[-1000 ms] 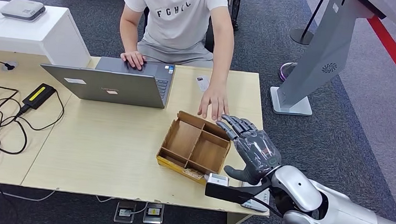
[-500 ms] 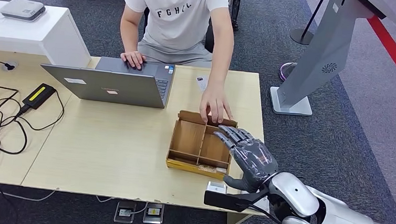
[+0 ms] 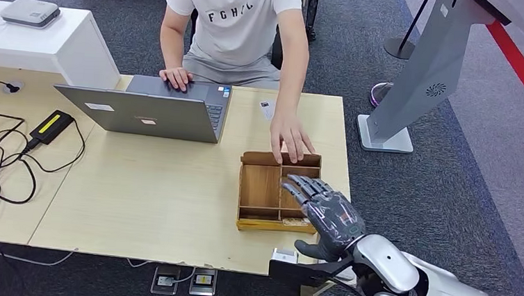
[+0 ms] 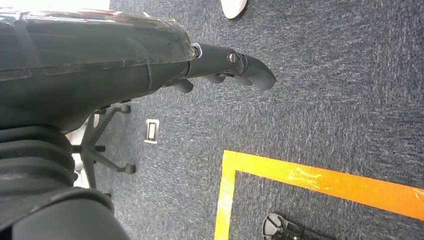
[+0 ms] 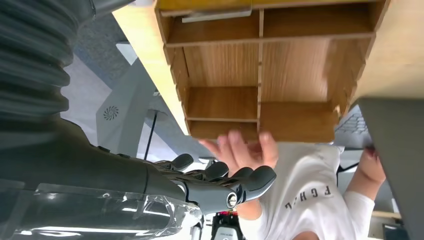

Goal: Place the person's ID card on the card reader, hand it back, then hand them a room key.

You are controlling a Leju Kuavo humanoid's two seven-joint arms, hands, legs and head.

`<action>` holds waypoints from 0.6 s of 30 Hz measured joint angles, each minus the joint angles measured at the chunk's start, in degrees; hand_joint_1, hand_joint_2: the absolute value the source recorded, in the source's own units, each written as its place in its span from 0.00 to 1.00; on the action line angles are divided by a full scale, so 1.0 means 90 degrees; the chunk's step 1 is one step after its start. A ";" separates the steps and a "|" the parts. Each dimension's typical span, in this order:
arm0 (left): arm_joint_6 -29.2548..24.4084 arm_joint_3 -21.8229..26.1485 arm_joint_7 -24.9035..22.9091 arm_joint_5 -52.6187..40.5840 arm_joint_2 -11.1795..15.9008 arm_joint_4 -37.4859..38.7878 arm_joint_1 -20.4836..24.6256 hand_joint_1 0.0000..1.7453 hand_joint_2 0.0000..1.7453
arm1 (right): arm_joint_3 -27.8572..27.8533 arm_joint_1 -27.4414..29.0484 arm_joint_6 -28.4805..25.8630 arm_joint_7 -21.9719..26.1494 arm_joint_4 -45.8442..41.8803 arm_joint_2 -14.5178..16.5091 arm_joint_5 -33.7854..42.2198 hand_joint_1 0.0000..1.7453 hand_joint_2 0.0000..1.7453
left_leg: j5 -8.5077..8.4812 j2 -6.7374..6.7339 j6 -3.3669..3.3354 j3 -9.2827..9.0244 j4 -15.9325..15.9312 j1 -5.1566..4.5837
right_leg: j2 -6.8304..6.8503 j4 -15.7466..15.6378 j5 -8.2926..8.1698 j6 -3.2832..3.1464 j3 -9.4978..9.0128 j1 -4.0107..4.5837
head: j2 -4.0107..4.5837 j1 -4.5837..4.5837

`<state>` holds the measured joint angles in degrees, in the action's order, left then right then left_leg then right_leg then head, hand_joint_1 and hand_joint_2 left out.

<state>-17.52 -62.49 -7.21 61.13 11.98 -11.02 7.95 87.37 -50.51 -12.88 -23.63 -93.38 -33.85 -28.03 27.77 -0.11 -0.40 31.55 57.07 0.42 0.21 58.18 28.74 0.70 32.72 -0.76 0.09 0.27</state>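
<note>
Light wood table (image 3: 151,203) carried a grey laptop (image 3: 147,112), open, near the far edge. A divided wooden tray (image 3: 262,190) sat toward the right end, square to the table edge. 1 small card (image 3: 267,109) lay beyond the tray, near the far edge. A black power brick (image 3: 52,126) and looping black cables (image 3: 7,165) lay at the left end. The small white camera on my right wrist hung over the near edge, just in front of the tray.
</note>
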 joint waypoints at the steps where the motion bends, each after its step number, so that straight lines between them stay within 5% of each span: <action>1: 0.0001 0.0000 0.0000 0.0002 -0.0002 0.0000 0.0000 0.00 0.00 | 0.0001 0.0071 0.0010 -0.0001 0.0011 0.0015 -0.0042 0.00 1.00 | 0.0000 0.0000 0.0000 0.0001 0.0000 0.0000 | 0.0001 0.0000 0.0000 0.0000 0.0000 0.0000 | 0.0000 0.0001; 18: 0.0001 0.0002 0.0000 0.0095 -0.0008 0.0000 0.0001 0.00 0.00 | -0.0031 0.0759 -0.0055 -0.0101 0.0350 0.0229 -0.0641 0.00 1.00 | 0.0000 0.0001 0.0000 0.0003 0.0000 0.0001 | 0.0002 0.0000 0.0001 -0.0001 0.0001 0.0001 | 0.0000 0.0001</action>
<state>-17.51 -62.47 -7.21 61.98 11.91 -11.02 7.96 87.08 -43.67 -13.38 -24.54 -90.23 -31.78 -33.80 27.78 -0.10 -0.40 31.58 57.07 0.43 0.22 58.18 28.75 0.69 32.73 -0.75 0.09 0.28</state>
